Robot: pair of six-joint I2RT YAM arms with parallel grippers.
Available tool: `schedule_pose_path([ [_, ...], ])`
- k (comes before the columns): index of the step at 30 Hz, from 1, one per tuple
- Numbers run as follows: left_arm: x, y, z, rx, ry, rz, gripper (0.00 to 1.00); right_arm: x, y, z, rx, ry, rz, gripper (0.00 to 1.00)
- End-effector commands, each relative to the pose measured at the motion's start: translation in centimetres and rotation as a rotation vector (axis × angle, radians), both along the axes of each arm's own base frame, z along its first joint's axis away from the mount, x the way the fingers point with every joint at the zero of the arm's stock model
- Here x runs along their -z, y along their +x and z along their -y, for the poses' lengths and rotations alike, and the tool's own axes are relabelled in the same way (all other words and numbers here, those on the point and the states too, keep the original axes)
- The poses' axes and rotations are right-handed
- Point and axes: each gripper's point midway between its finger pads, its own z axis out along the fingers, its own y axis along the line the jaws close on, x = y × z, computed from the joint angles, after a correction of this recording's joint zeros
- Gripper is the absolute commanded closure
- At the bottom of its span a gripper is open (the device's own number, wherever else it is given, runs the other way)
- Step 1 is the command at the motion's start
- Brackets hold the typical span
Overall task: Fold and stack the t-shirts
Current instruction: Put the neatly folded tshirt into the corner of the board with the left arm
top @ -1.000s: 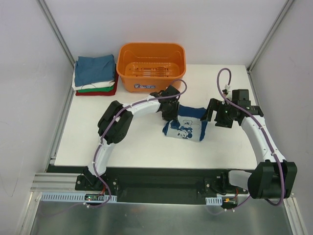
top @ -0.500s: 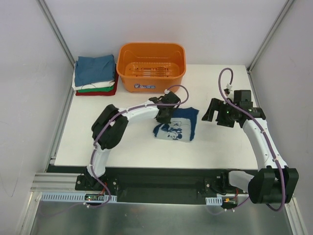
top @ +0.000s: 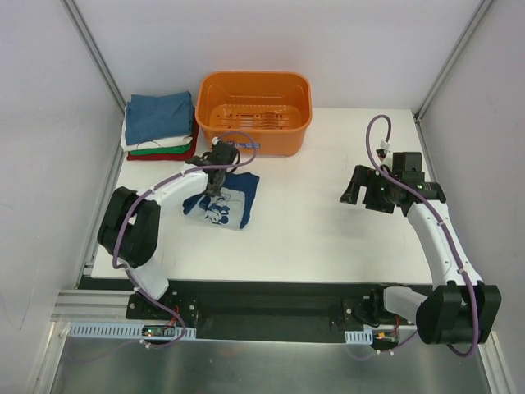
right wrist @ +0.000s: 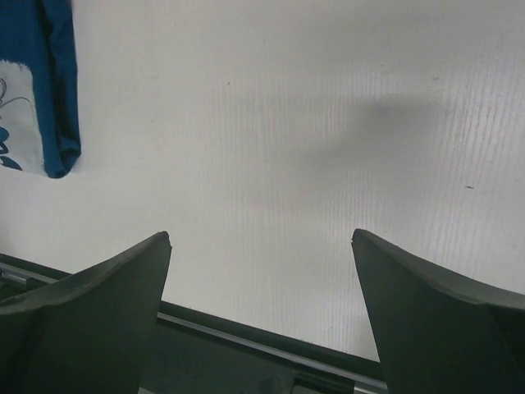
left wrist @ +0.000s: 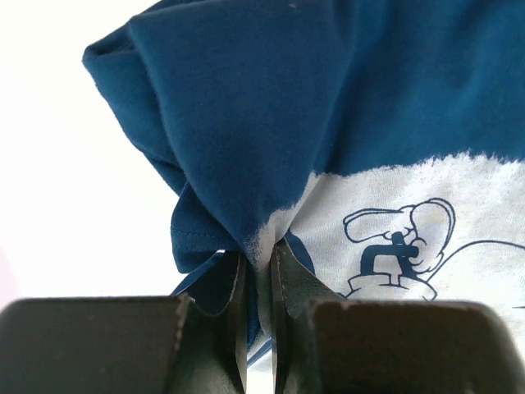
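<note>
The folded navy-blue t-shirt [top: 223, 201] with a white cartoon print lies on the table left of centre, near the basket. My left gripper [top: 215, 182] is shut on its left edge; in the left wrist view the fingers [left wrist: 287, 279] pinch a bunch of its blue and white cloth [left wrist: 328, 107]. A stack of folded t-shirts [top: 159, 125], teal-blue on top with white, green and red below, sits at the far left corner. My right gripper [top: 354, 187] is open and empty above bare table at the right; the navy shirt's edge [right wrist: 49, 98] shows at the left of the right wrist view.
An orange plastic basket [top: 254, 111] stands at the back centre, just behind the left gripper. The white table top [top: 328, 238] ends at a dark front rail [top: 271, 291]. Grey walls close in both sides.
My left gripper has dragged the navy t-shirt leftward from the table's middle to left of centre. My right gripper stays at the right, open.
</note>
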Motion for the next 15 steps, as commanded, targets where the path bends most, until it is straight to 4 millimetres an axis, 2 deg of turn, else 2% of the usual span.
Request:
schedule_pose_path([
  [1, -2.1, 3.0, -3.2, 0.031, 0.124, 0.058, 1.00, -1.3, 0.6, 0.7, 0.003, -0.031, 0.087, 0.03],
  [5, -4.0, 4.5, -5.2, -0.002, 0.108, 0.094, 1.00, -1.5, 0.7, 1.1, 0.017, -0.052, 0.112, 0.03],
  [9, -8.3, 5.9, -6.2, -0.003, 0.098, 0.192, 1.00, -1.6, 0.9, 1.3, 0.021, -0.061, 0.120, 0.03],
  [15, -13.3, 8.1, -8.4, 0.008, 0.151, 0.289, 1.00, -1.5, 0.8, 1.4, 0.024, -0.069, 0.118, 0.03],
])
